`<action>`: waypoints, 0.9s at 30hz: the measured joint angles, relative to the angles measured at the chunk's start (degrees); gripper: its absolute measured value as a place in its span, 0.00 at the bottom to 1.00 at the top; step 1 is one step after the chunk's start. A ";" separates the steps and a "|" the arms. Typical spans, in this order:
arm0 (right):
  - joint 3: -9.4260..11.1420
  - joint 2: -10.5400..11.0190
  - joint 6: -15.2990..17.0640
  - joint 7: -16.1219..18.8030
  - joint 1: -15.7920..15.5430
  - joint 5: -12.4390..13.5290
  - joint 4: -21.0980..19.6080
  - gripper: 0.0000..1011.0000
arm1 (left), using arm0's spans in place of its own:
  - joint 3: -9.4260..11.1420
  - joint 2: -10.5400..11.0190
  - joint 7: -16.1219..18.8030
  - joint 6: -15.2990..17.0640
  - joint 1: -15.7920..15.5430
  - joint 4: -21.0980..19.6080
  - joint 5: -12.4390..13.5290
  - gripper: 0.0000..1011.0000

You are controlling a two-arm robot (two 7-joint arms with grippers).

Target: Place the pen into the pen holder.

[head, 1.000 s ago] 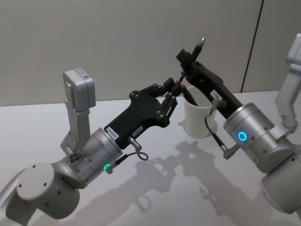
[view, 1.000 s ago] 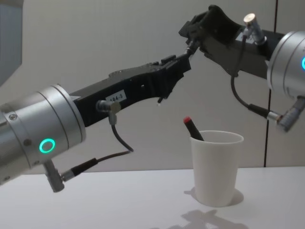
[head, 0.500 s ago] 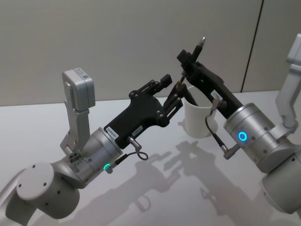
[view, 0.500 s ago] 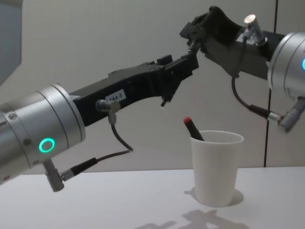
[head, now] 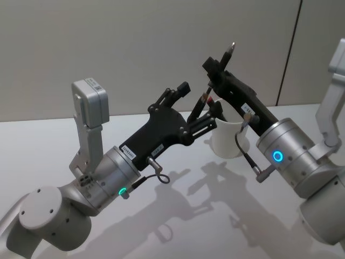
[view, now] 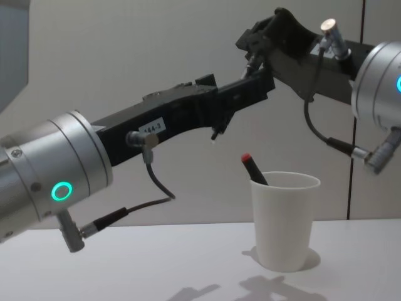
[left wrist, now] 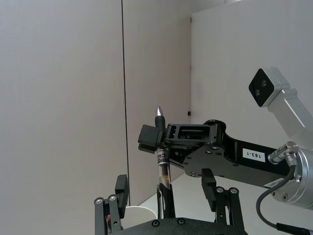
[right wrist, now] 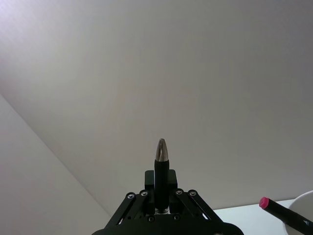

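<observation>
High over the table my right gripper [head: 214, 73] is shut on the pen [left wrist: 161, 161], a black pen whose silver tip [right wrist: 161, 149] points upward. My left gripper [head: 197, 105] is open, its fingers spread on either side of the pen's lower end without touching it. The pen holder [view: 285, 219] is a white paper cup standing on the table below and slightly right of both grippers. A second pen with a red cap [view: 250, 167] leans inside it against the rim.
The white tabletop [head: 178, 226] spreads around the cup with only arm shadows on it. A grey wall with a dark vertical seam [head: 288, 54] stands behind. Both arms [view: 156, 125] reach in high above the surface.
My left gripper, shut on the pen a second ago, has opened its fingers and let go. The right gripper keeps the pen in the same place.
</observation>
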 joint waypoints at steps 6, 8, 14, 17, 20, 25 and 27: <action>0.00 0.00 0.00 0.01 0.00 0.00 0.00 0.13 | 0.00 0.00 0.01 0.00 0.00 0.00 0.01 0.99; -0.01 0.00 0.00 0.01 0.00 0.00 0.00 0.13 | 0.00 0.00 0.00 0.00 0.00 0.00 0.01 0.99; -0.02 0.04 -0.07 0.04 0.01 0.04 0.02 0.13 | 0.00 0.00 0.00 0.00 0.00 0.00 0.02 0.99; 0.01 0.07 -0.18 -0.03 0.00 0.31 0.04 0.13 | 0.00 0.00 0.00 0.00 0.00 0.00 0.02 0.99; 0.16 0.13 -0.42 -0.38 -0.03 0.73 0.05 0.13 | 0.00 -0.01 0.00 0.00 0.00 0.00 0.02 0.99; 0.68 0.42 -1.10 -1.40 -0.12 1.74 0.05 0.13 | 0.00 0.00 0.00 0.00 0.00 0.00 0.02 0.99; 0.89 0.55 -1.39 -1.77 -0.14 2.10 0.04 0.13 | 0.00 0.00 0.00 0.00 0.00 0.00 0.02 0.99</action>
